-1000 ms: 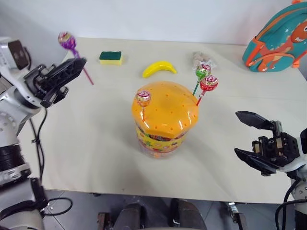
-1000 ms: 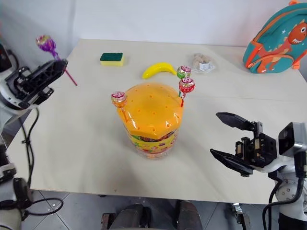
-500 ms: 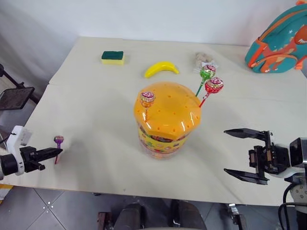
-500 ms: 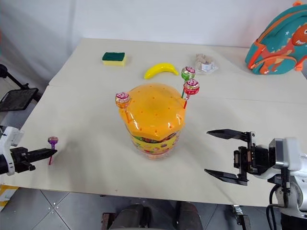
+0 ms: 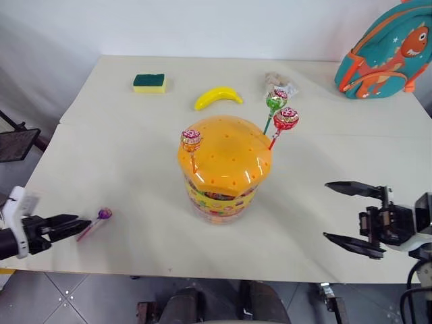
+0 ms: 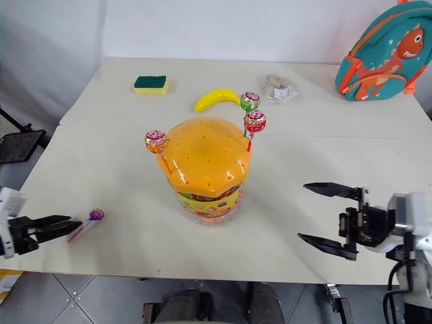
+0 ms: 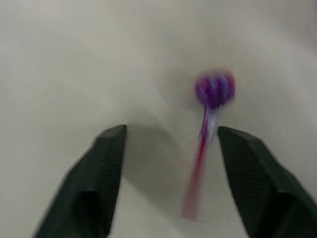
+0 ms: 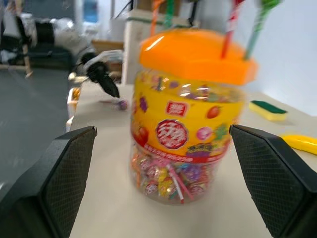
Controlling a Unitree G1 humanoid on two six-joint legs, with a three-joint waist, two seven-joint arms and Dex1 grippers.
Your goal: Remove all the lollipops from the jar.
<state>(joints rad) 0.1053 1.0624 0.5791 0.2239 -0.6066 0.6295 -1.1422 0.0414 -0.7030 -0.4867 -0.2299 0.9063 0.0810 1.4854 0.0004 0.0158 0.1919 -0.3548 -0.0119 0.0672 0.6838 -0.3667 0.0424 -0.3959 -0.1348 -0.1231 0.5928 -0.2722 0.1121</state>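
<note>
My left gripper (image 7: 168, 144) open, small purple wrapped lollipop (image 5: 103, 214) lying released on white table (image 5: 121, 169); right gripper (image 5: 351, 217) spread wide beside big clear orange-lidded candy jar (image 5: 223, 169).

I'm getting bright, even light over the desk (image 5: 135, 169) in my head views, with only a soft shadow beside the jar (image 5: 223, 172). My left wrist feed is smeared: the purple lollipop (image 7: 214, 91) is streaked. On my right wrist feed the jar and background are soft.
</note>
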